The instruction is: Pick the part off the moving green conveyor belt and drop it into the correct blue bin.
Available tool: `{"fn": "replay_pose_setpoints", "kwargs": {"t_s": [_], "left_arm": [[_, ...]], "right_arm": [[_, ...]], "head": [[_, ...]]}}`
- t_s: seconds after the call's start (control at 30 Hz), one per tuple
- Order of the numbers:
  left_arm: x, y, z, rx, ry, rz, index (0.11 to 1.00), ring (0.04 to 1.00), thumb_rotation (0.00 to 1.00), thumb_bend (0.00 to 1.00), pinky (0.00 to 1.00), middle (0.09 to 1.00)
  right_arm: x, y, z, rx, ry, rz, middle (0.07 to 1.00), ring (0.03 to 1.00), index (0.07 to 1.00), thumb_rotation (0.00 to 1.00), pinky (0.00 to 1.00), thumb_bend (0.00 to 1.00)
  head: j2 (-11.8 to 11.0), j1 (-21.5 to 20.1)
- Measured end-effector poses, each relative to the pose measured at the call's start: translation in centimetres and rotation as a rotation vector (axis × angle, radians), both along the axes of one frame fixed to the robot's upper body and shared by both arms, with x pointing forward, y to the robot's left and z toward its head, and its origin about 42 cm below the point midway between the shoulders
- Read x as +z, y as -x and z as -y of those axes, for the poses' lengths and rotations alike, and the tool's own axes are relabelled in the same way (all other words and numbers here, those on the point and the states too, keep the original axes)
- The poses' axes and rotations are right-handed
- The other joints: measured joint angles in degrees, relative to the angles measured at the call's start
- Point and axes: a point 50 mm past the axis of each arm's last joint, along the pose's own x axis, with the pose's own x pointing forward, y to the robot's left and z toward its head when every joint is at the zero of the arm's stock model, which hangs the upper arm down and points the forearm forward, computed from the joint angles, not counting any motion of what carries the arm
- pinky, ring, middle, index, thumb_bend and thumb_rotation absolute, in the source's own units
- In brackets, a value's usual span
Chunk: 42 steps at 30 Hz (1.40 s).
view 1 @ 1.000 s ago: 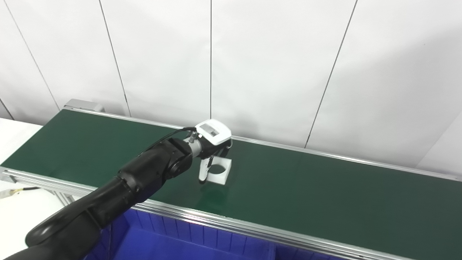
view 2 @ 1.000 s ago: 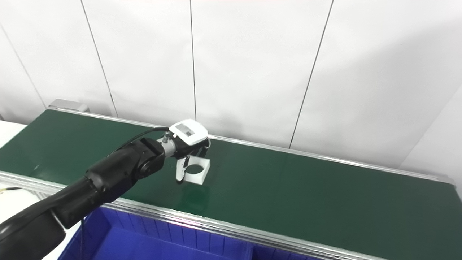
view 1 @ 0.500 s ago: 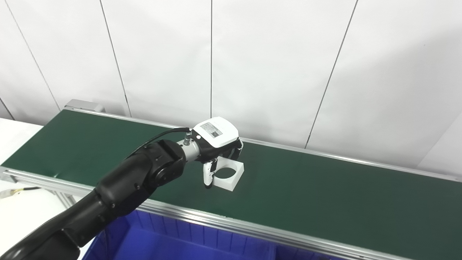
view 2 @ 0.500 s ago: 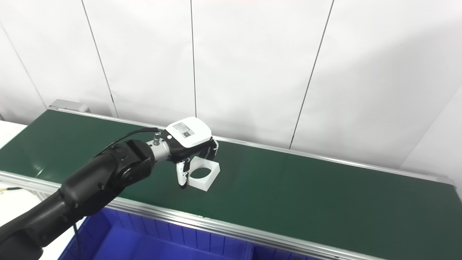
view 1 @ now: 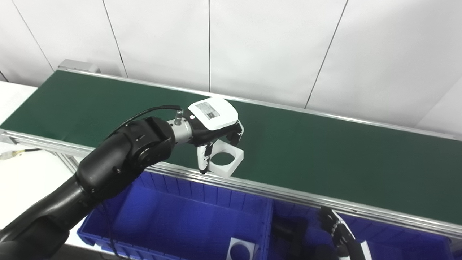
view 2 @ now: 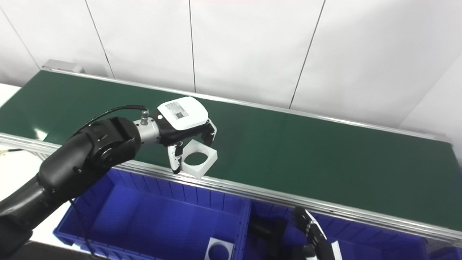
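- The left robot hand [view 1: 216, 135] is out over the near edge of the belt [view 1: 325, 151], its white back plate up and its fingers curled down.
- It pinches the part [view 1: 225, 161], a white square block with a round hole through it: thumb on the left face, fingers [view 2: 209, 135] on the far edge.
- The part is up off the belt, tilted a little, hanging right above the near rail [view 1: 288, 196].
- The black left arm [view 1: 119, 162] comes in from the bottom left, a cable looping over its wrist.
- Below the rail sits the left blue bin [view 1: 173, 216], open, with a second white block [view 2: 219, 250] of the same kind lying at its near right corner, by the divider.
- To the right of the divider is a second blue bin [view 1: 397, 234].
- The right robot hand [view 2: 314, 234] shows low at the bottom edge, over that second bin, its fingers spread and pointing up, holding nothing.
- Behind the belt runs the far rail, then a white panelled wall [view 1: 270, 47].
- At the far left, a white counter [view 1: 21, 173] with a thin cable lying on it.
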Motion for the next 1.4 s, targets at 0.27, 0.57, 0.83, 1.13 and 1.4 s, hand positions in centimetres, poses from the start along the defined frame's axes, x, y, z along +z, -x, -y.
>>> {"fn": "replay_pose_setpoints", "kwargs": {"t_s": [0.27, 0.57, 0.83, 1.13, 1.4], "left_arm": [[-2.4, 1.0, 0.5, 0.003, -0.004, -0.059, 0.536, 0.418, 0.00, 0.52, 0.33, 0.449], [-6.5, 2.4, 1.6, 0.013, 0.017, -0.153, 0.506, 0.445, 0.00, 0.52, 0.34, 0.487], [-10.7, 3.4, 1.1, 0.080, 0.003, -0.231, 0.496, 0.534, 0.05, 0.52, 0.41, 0.631], [-15.1, 2.6, 0.5, 0.153, 0.051, -0.225, 0.495, 0.489, 0.05, 0.52, 0.39, 0.583], [-16.7, 1.4, 0.8, 0.159, 0.077, -0.170, 0.495, 0.481, 0.05, 0.52, 0.39, 0.570]], "right_arm": [[0.4, -0.2, -0.1, 0.010, 0.003, 0.017, 0.840, 0.839, 0.855, 0.95, 0.83, 0.82], [0.4, -0.1, -0.2, 0.008, -0.001, 0.016, 0.841, 0.845, 0.861, 0.96, 0.84, 0.82], [0.5, -0.2, -0.4, 0.012, -0.008, 0.017, 0.842, 0.851, 0.857, 0.94, 0.85, 0.81], [0.6, -0.5, -0.5, 0.009, -0.013, 0.024, 0.842, 0.851, 0.859, 0.95, 0.85, 0.82], [0.5, -0.4, -0.2, 0.003, -0.006, 0.021, 0.843, 0.851, 0.862, 0.95, 0.85, 0.82]], "head": [[0.1, -0.4], [-0.3, 0.2], [-0.6, 0.5], [-1.0, 0.2], [-1.4, 0.0]]}}
